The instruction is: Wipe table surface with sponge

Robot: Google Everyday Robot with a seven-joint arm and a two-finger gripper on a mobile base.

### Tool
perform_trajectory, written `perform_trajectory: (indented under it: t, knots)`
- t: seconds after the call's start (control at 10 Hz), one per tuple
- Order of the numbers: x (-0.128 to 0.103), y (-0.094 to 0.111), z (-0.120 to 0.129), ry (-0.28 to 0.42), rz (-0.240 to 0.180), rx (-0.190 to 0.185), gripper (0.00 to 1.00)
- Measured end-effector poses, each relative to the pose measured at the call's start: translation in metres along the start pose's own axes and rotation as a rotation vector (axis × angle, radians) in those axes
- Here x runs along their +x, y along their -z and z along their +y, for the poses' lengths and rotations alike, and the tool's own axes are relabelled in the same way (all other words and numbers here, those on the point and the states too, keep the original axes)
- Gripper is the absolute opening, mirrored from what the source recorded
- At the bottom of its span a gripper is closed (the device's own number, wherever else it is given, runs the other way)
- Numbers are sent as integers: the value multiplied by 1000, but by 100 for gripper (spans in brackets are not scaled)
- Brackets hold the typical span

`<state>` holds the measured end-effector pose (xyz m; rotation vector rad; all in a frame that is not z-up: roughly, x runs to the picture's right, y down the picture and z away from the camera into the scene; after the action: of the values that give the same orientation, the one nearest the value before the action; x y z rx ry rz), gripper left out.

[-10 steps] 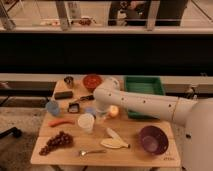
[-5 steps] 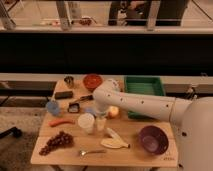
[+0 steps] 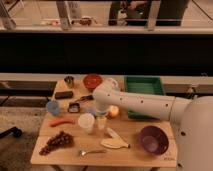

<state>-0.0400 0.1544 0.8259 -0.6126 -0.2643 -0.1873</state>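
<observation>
Jaws over plank-grain wooden table surface (image 3: 132,131), beside white cup (image 3: 86,121) | state: cannot tell

One view, set high on the robot's own side, looking down and forward across the bench (image 3: 135,146). Far enough back to take in the whole bench, with the dark wall (image 3: 100,55) beyond. White arm (image 3: 145,105) reaching in from the lower right, end effector (image 3: 101,120) over mid-bench, beside the white cup (image 3: 86,121).
</observation>
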Motion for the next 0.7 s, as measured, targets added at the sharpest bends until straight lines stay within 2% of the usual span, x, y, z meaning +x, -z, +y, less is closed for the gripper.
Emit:
perform_trajectory:
  t: [0.2, 0.7]
  knots:
    - [3, -4, -7, 0, 7, 0, 80]
    - [9, -19, -21, 4, -10, 1, 80]
